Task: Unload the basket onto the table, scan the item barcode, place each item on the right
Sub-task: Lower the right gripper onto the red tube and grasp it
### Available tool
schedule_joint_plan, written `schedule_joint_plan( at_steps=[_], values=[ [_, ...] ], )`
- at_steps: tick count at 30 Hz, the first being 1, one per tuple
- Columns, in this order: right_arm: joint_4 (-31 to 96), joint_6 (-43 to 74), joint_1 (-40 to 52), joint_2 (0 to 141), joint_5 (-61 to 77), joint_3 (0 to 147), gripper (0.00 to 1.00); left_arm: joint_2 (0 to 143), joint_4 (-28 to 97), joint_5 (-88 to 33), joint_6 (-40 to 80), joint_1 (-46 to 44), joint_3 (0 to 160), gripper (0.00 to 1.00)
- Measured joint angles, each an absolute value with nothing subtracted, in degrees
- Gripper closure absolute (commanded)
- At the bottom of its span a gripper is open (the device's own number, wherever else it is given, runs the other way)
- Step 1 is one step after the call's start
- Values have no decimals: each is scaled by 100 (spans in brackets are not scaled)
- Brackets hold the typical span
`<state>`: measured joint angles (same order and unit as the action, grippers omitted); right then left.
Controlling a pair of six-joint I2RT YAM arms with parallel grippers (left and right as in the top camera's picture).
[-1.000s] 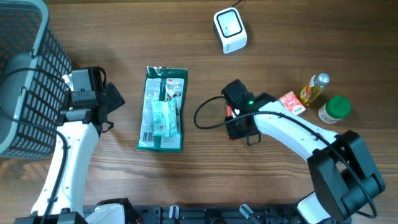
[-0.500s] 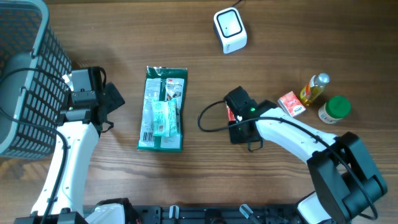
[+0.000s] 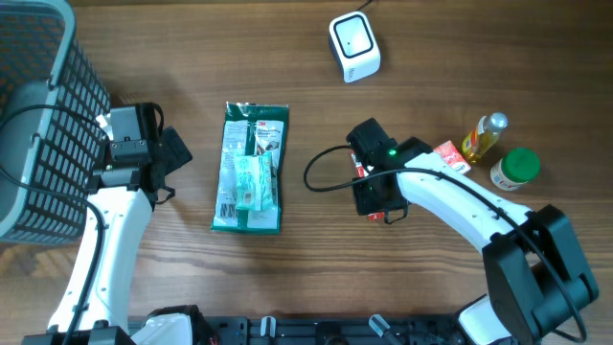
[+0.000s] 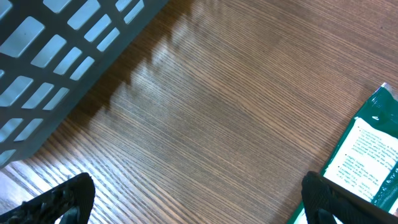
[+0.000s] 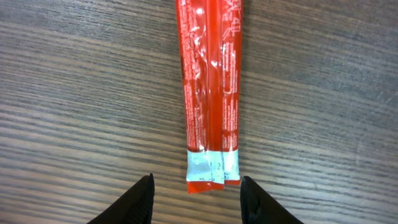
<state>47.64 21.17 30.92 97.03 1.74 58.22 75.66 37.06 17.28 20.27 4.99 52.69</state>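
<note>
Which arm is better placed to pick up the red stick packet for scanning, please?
The right. The right pincer, open, hangs directly over the red stick packet, straddling its near end. The left pincer hovers over the table by the basket, nearer the green package.

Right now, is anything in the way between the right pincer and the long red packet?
Nothing visible. The right pincer sits open over the long red shiny packet lying on the wooden table, straddling its end.

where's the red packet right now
In the right wrist view the red packet lies on the table, its near end between the right fingers, right of the green pouch.
</note>
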Motion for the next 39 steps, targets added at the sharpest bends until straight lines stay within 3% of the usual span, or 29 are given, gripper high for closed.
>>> schedule_joint_plan(
  at_steps=[13, 15, 36, 39],
  values=[
    [4423, 2484, 3092, 9706, -27, 5446, 56, 7566, 3706, 1728, 2027, 499, 5269, 0],
    [4414, 2519, 3092, 9706, -49, 5446, 61, 7566, 3706, 1728, 2027, 499, 5269, 0],
    [4206, 2744, 3092, 9706, -196, 5221, 60, 7566, 3706, 1728, 2027, 499, 5269, 0],
    [3826, 2764, 3092, 9684, -187, 5035, 65, 7566, 3706, 1728, 2027, 499, 5269, 0]
  ],
)
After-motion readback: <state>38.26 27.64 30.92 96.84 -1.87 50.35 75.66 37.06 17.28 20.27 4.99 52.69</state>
